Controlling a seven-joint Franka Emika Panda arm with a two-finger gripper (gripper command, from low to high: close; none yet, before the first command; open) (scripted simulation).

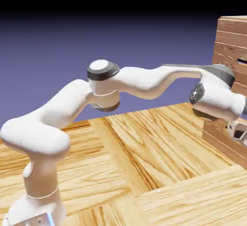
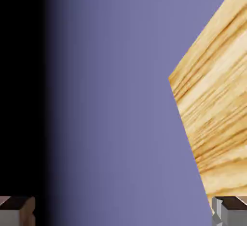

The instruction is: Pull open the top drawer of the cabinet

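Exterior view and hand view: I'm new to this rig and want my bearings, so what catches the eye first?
The white arm dominates, sweeping from the exterior view's lower left across the yellow wood-grain floor to the reddish-brown cabinet at the right edge. The hand is open and empty: its view shows only blue-violet backdrop and a wedge of pale wood, no drawer.

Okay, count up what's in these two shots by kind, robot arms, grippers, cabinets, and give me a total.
Robot arm: 1
Gripper, open with nothing between its fingertips: 1
Cabinet of reddish-brown planks, only partly in frame at the exterior view's right edge: 1
Total: 3
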